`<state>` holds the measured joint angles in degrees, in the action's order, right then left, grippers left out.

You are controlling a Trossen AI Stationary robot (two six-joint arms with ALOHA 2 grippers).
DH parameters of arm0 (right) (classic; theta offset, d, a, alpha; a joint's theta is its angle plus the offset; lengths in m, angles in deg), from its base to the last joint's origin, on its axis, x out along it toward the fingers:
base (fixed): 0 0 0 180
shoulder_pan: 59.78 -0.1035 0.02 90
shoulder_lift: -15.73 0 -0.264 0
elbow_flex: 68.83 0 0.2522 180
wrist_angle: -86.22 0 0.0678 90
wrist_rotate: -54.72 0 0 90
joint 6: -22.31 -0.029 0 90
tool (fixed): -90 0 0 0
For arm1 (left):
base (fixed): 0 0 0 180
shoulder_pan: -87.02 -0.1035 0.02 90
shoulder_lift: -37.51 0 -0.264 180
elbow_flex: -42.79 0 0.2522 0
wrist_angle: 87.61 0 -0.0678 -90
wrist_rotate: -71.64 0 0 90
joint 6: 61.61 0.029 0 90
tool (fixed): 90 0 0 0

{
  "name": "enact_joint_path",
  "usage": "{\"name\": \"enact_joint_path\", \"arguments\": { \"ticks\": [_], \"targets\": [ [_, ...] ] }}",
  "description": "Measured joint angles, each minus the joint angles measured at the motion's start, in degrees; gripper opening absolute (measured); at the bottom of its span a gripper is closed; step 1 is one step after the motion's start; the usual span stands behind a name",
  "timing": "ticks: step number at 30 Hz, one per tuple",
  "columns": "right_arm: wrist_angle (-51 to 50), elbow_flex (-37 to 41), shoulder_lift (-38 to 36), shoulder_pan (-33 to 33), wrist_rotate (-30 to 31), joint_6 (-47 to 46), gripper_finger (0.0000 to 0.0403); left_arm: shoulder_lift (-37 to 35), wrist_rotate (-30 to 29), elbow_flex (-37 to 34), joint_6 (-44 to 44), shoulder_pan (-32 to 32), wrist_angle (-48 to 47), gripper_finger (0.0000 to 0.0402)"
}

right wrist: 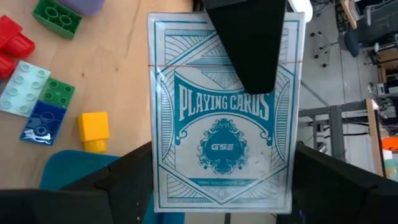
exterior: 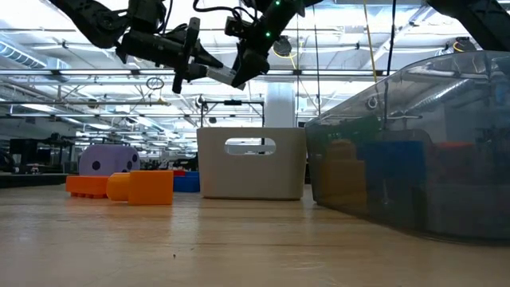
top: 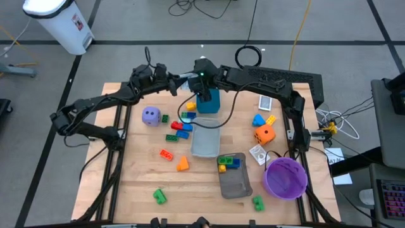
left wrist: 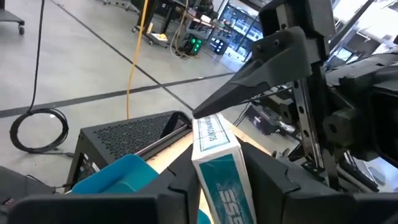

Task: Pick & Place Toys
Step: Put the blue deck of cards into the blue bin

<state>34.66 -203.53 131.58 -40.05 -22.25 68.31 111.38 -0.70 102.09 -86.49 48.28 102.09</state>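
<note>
Left gripper (left wrist: 214, 186) has its fingers closed on the broad faces of a card pack (right wrist: 227, 118), held in the air over the back of the table. Right gripper (right wrist: 224, 205) is set around the same pack; I cannot tell if it grips. This looks like a handover, so one gripper should let go before the other pulls away. No toy is in hand: the bricks (top: 182, 126) and both dice (top: 150, 116) lie on the table. The pack reads "PLAYING CARDS" and "GSE".
</note>
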Motion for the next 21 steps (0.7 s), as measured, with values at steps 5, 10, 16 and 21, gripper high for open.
{"name": "enact_joint_path", "arguments": {
  "ticks": [5, 10, 16, 21],
  "targets": [
    [-0.51, 0.00, -0.20, 0.01, -0.76, -0.25, 0.0335, 0.00, 0.74, 0.08, 3.16, 0.09, -0.15, 0.0104],
    [-2.37, 0.00, -2.14, -0.03, 1.46, 0.66, 0.0334, -0.04, 1.87, 0.17, 4.31, -0.71, 1.59, 0.0089],
    [-8.57, 0.00, -6.80, 0.14, 3.63, -1.78, 0.0332, -0.04, 4.83, 0.38, 6.17, -2.45, 2.76, 0.0086],
    [-15.44, -0.11, -11.09, 0.92, 5.72, -6.52, 0.0329, -0.04, 4.79, 6.03, 12.07, -2.54, -6.74, 0.0086]
  ]
}}
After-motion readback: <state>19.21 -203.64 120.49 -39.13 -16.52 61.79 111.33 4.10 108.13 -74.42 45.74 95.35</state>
